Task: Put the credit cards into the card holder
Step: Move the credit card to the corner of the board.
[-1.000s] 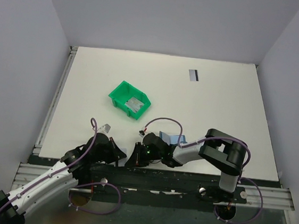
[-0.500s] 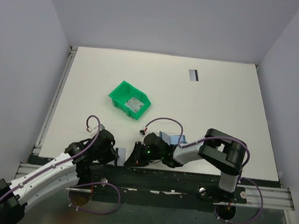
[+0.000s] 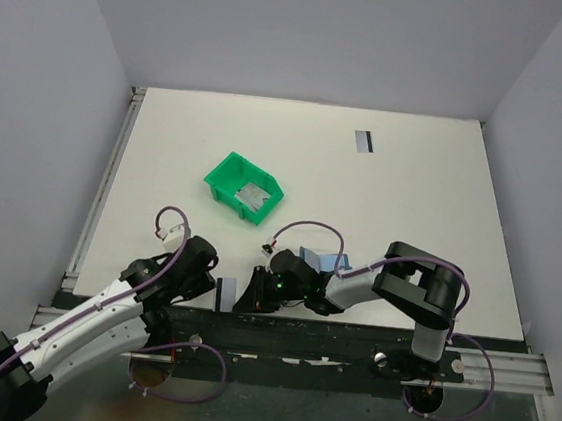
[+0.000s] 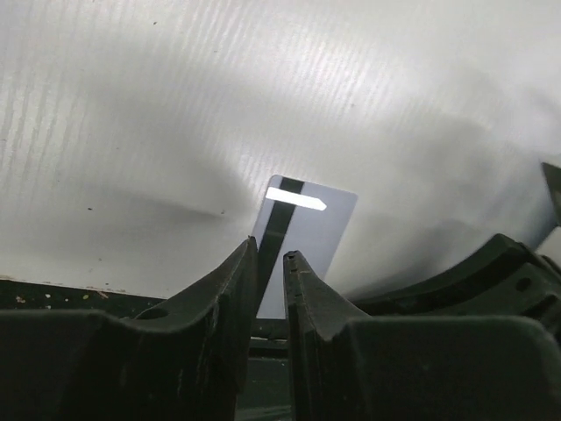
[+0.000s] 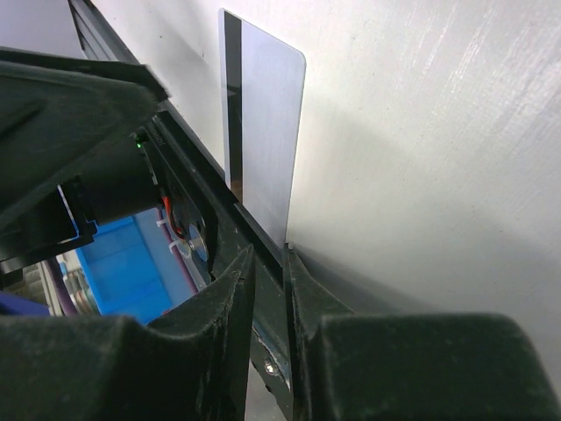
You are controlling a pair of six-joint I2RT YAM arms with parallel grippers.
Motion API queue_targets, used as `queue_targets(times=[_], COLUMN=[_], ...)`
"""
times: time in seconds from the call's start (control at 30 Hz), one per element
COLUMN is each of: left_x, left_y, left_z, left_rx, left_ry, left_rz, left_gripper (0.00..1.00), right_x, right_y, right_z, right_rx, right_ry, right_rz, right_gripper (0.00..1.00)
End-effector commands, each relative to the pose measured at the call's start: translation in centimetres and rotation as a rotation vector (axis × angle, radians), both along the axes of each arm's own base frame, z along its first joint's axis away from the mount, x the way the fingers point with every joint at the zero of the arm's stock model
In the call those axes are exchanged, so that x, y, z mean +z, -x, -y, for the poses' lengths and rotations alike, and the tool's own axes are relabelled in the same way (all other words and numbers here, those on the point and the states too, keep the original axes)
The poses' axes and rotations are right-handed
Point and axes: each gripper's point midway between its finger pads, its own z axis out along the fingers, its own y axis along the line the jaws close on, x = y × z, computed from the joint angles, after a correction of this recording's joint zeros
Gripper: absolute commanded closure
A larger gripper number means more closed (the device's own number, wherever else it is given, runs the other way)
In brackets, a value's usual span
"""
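One credit card (image 3: 224,293) lies flat, stripe up, at the table's (image 3: 412,204) near edge, about 6 o'clock, right between the two claws. The left gripper (image 4: 270,254) sits at its 9 o'clock with jaws a narrow slit apart. Nothing is pinched, and the card shows through the gap. The right gripper (image 5: 269,257) is at its 3 o'clock, also narrowly parted, at the card's end. The card holder (image 3: 321,261) lies at the card's 2 o'clock, partly under the right arm (image 3: 419,285). A second card (image 3: 253,197) rests in the green bin (image 3: 226,180) at 12 o'clock. A third card (image 3: 365,142) lies at 1 o'clock, well apart.
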Motion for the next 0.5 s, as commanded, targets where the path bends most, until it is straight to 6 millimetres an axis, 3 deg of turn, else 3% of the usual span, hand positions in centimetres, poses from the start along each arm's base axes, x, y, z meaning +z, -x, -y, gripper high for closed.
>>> queue_targets(times=[0.0, 0.23, 0.47], left_x=[-2.4, -2.9, -2.6], left_y=[0.4, 0.4, 0.1], left_z=[-1.0, -1.6, 0.0], left_rx=[-0.016, -0.046, -0.146], left_ry=[-0.094, -0.185, -0.167], left_rz=[-0.044, -0.091, -0.092], left_gripper=[0.67, 0.67, 0.68], right_x=[-1.5, -1.2, -1.3], right_y=[-0.3, -0.3, -0.2], right_z=[0.8, 1.0, 1.5], right_rx=[-0.007, -0.006, -0.019], right_ry=[0.048, 0.037, 0.036], right_rz=[0.013, 0.013, 0.005], right_gripper=[0.72, 0.70, 0.68])
